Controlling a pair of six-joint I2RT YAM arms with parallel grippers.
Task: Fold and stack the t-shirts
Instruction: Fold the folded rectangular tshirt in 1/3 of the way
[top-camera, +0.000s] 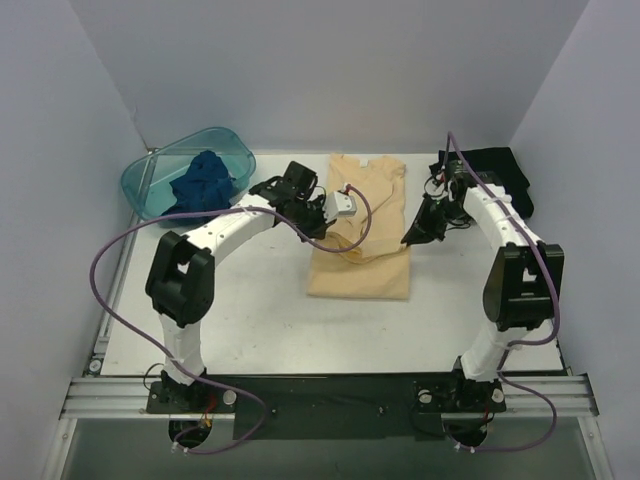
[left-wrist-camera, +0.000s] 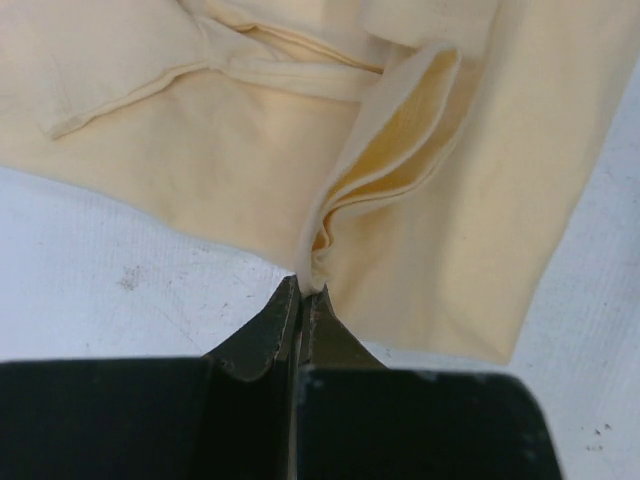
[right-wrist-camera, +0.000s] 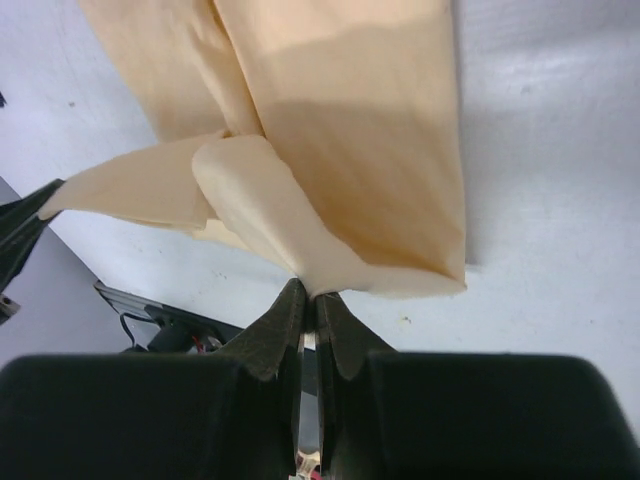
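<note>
The pale yellow-tan t-shirt (top-camera: 362, 268) lies spread lengthwise in the middle of the white table (top-camera: 250, 325), its collar towards the far wall and its hem towards the arms. Both arms reach in to it from either side. The left gripper (left-wrist-camera: 300, 292) has its jaws pressed together on the shirt's left edge, and the left wrist view shows a small fold of cloth drawn up into the pinch, with the hemmed edge curling open just beyond the fingertips. The right gripper (right-wrist-camera: 308, 298) is likewise clamped on the shirt's right edge; there a flap of cloth is raised off the table and gathered between the dark fingers, while the rest of the shirt lies flat beyond it. The dark blue t-shirt (top-camera: 203, 182) sits bunched inside the teal translucent basin (top-camera: 148, 190) at the far left corner of the table, well apart from the left arm's claw. The black t-shirt (top-camera: 500, 165) rests at the far right corner, partly hidden behind the right arm, so its exact shape cannot be made out.
</note>
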